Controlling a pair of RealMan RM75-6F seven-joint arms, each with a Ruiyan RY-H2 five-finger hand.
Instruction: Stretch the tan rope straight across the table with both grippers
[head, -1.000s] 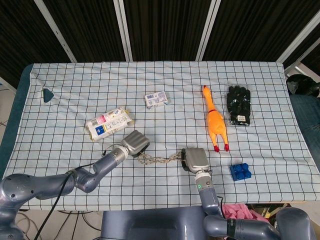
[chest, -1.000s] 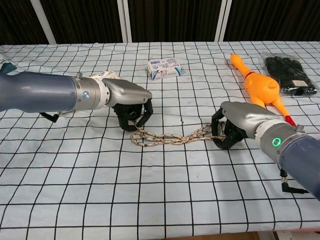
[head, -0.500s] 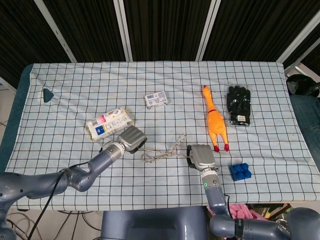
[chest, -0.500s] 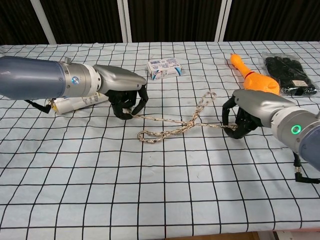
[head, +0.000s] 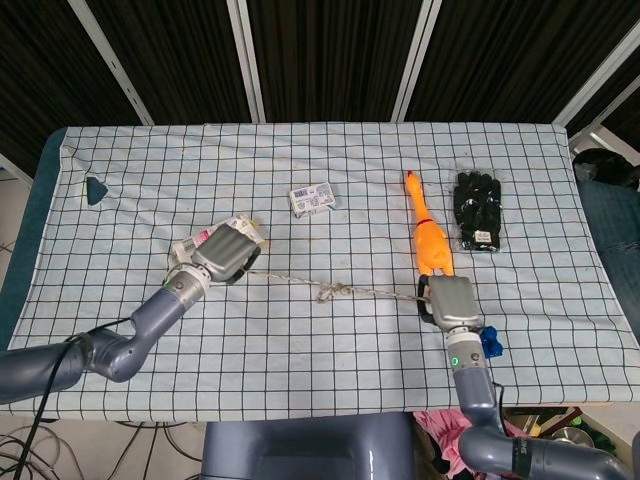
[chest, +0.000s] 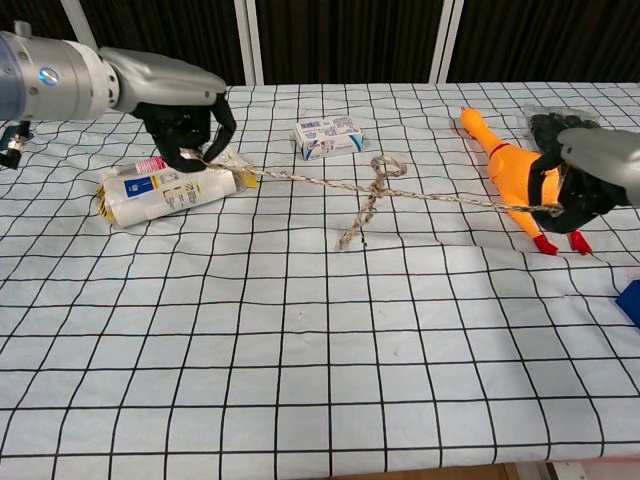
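Left hand: dark fingers curl inward and pinch one end of the tan braided rope, directly above the white plastic wipes packet with printed label. In the head view the same hand covers the near end of that packet.

Right hand: fingers close around the opposite rope end, just in front of the orange rubber chicken toy, whose red feet lie beside the hand. In the head view this hand covers the toy's feet.

Rope: it runs as one nearly straight line between the two hands, raised above the cloth at both ends. Near its midpoint a small loop and knot remain, and a short loose tail hangs from there to the white tablecloth with black grid lines. The head view shows the knot roughly midway along the rope.

Surroundings: a small white printed box lies beyond the rope; a pair of black gloves in clear wrapping lies right of the chicken; a blue toy brick block, mostly hidden, sits beside the right forearm; a dark teal triangular object rests near the far left corner.
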